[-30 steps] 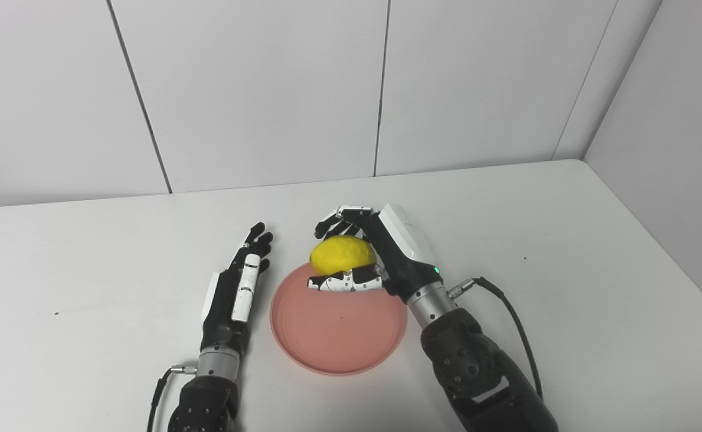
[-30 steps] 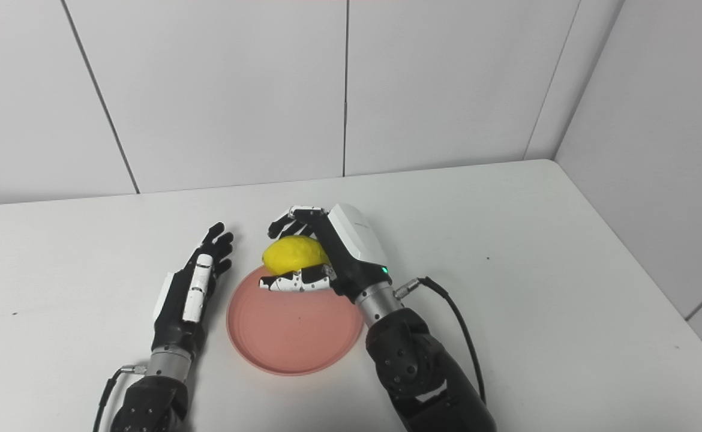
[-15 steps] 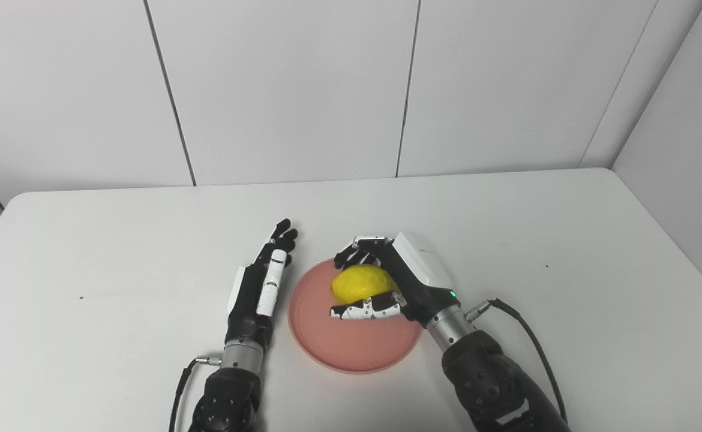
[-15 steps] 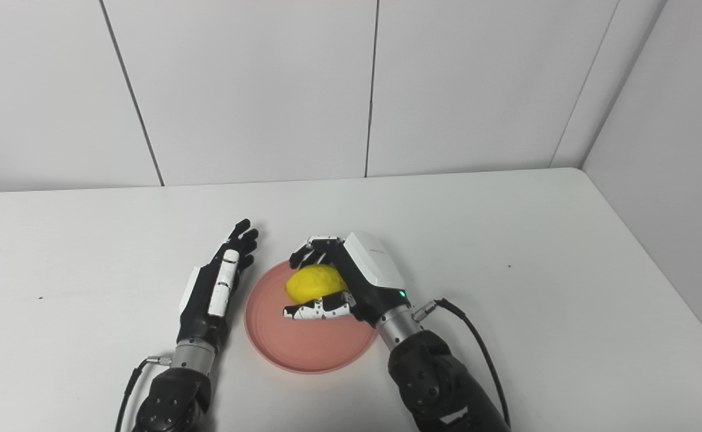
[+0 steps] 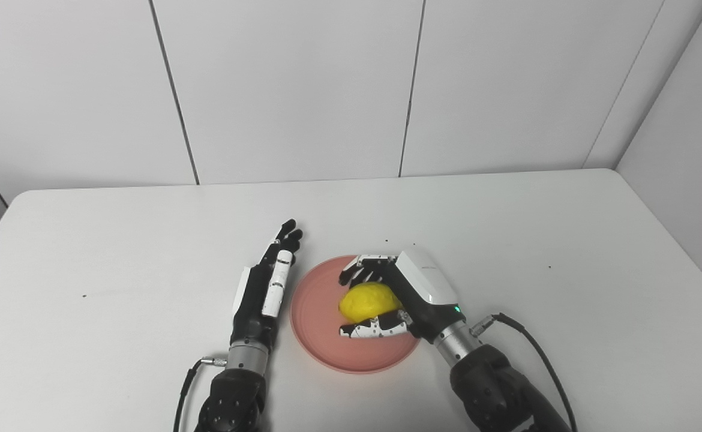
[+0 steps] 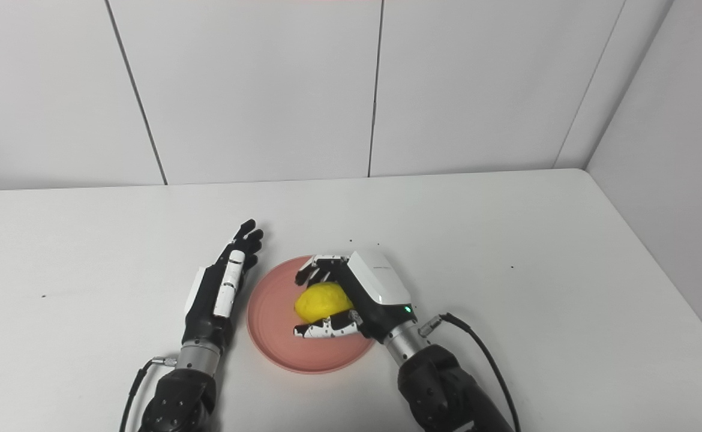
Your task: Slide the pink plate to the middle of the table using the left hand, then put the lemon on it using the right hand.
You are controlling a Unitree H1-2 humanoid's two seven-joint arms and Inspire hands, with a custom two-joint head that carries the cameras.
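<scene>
Lemon (image 5: pixel 368 300) in right hand (image 5: pixel 402 297)

Black-and-white left hand (image 5: pixel 264 292) and right hand (image 5: pixel 399 297), silver wrists, black forearms, black cables.

We see a white table (image 5: pixel 117 240) with rounded far corners, and a few small dark specks are on its surface. Directly on it lies a pink plate (image 5: pixel 318 336), just beside the left hand (image 5: pixel 264 288), on the thumb side of this hand, and under the right hand (image 5: pixel 399 300). We cannot tell if the left hand touches the table or the plate rim.
</scene>
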